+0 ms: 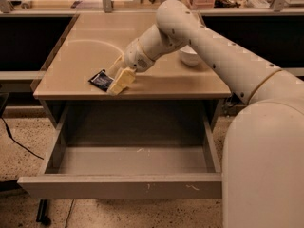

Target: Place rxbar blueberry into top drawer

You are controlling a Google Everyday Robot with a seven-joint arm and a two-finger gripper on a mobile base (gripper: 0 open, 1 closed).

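The rxbar blueberry, a small dark wrapper with pale markings, lies on the beige desk near its front edge, left of centre. My gripper is right at the bar's right end, low over the desk top, and touches or nearly touches it. The arm reaches in from the right. The top drawer is pulled wide open below the desk's front edge, and its grey inside shows nothing in it.
A white bowl stands on the desk behind my arm, at the right. Dark openings flank the desk on both sides. A shelf with clutter runs along the back. A black cable lies on the speckled floor at the left.
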